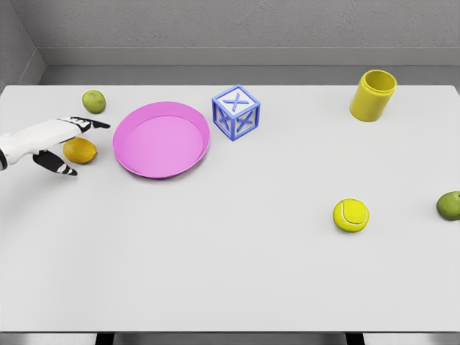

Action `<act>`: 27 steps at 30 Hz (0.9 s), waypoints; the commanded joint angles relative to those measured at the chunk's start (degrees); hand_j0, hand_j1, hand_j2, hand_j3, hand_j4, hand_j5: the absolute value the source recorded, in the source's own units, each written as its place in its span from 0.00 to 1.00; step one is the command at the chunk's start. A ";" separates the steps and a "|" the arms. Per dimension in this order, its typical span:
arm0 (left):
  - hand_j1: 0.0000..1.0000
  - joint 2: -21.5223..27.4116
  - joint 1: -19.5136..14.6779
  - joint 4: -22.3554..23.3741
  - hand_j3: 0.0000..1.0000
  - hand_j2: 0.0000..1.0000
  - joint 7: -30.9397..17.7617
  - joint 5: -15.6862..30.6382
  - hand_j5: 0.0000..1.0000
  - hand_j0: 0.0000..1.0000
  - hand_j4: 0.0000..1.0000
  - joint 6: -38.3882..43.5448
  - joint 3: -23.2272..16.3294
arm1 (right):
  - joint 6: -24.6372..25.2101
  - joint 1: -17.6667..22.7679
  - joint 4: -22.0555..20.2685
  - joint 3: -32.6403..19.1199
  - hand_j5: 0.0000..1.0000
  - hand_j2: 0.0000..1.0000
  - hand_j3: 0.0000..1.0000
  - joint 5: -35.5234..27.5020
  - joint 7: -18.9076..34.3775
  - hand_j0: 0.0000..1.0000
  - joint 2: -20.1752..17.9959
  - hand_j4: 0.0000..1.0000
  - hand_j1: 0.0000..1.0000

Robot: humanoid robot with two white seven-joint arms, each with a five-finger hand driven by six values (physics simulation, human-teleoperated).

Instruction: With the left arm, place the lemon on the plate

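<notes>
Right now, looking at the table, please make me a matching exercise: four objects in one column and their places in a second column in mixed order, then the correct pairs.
Objects:
1. lemon
2. blue cube
3. yellow cup
4. tennis ball

Places:
A. far right part of the table, standing upright
B. just right of the pink plate
C. between the fingers of the left robot hand
D. near right part, left of a green fruit

Pairs: 1-C, 2-B, 3-A, 4-D
</notes>
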 commanded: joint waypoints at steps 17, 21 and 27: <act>0.76 0.20 -0.44 3.32 0.76 0.76 -0.07 -3.16 0.76 0.76 0.76 0.12 0.02 | 0.00 0.00 0.01 0.00 1.00 1.00 1.00 -0.01 0.03 1.00 0.00 1.00 1.00; 0.70 0.29 -1.14 3.32 0.70 0.70 -0.15 -3.25 0.70 0.70 0.70 0.12 0.02 | 0.00 0.00 0.01 0.00 1.00 1.00 1.00 -0.01 0.03 1.00 0.00 1.00 1.00; 0.67 -0.41 -1.14 3.32 0.67 0.67 -0.16 -3.78 0.67 0.67 0.67 0.12 -0.15 | 0.00 0.00 0.01 0.00 1.00 1.00 1.00 -0.01 0.03 1.00 0.00 1.00 1.00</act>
